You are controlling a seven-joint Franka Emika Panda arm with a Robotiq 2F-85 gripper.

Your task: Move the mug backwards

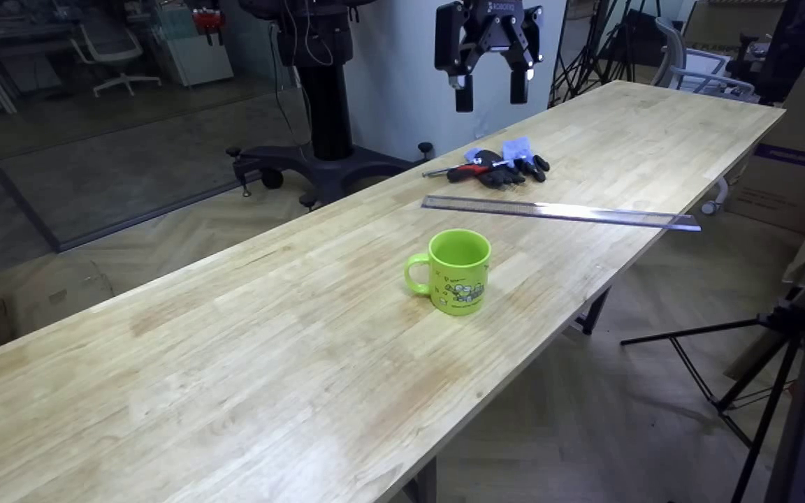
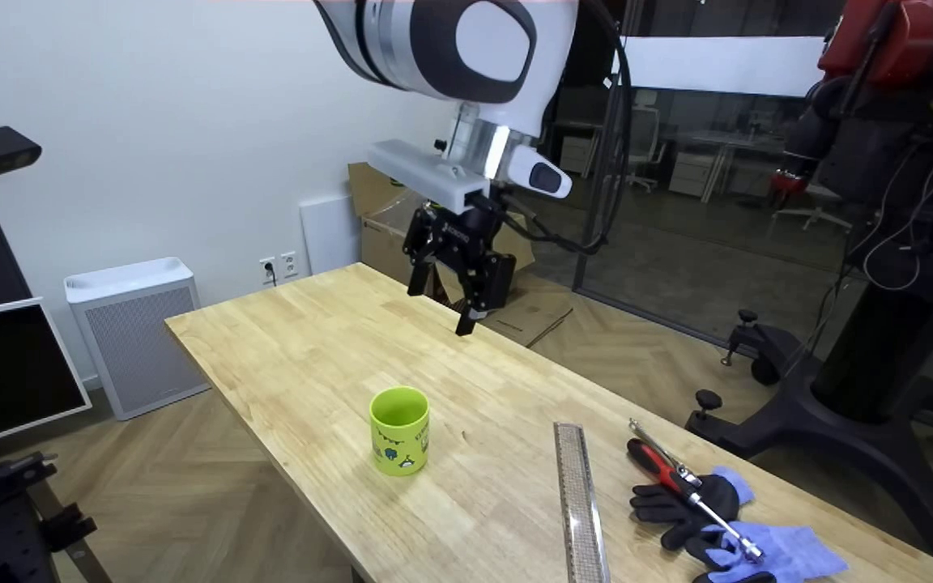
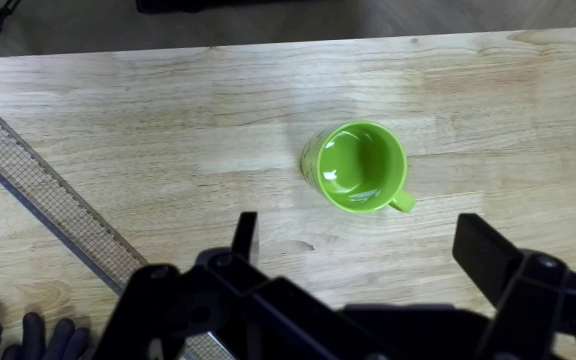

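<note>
Mug (image 1: 460, 279), lime-green with printed wall: upright on the wooden table (image 1: 270, 363), well apart from the Robotiq gripper (image 1: 492, 98). Handle points lower right in the wrist view. Gripper raised above the table, fingers wide apart. Clear gridded ruler (image 2: 580, 502) flat between mug and work gloves (image 2: 794, 555), one end overhanging the table edge. Red-and-black-handled driver (image 2: 661, 465) rests across the gloves.

Mug (image 1: 458, 279) upright on surface (image 1: 235, 363), and there's ruler (image 1: 556, 211), lying between mug and gloves (image 1: 499, 176) in both exterior views. Ruler end poking out past surface edge! Tools (image 2: 663, 470) partly across gloves. Wheeled base (image 1: 332, 171) past edge on gloves' side, tripod (image 1: 787, 318) past opposite edge. Up above surface: fingers (image 3: 243, 235), well apart from mug. Over to wrist view: mug beyond fingers, ruler slanting left of it, gloves bottom left.
</note>
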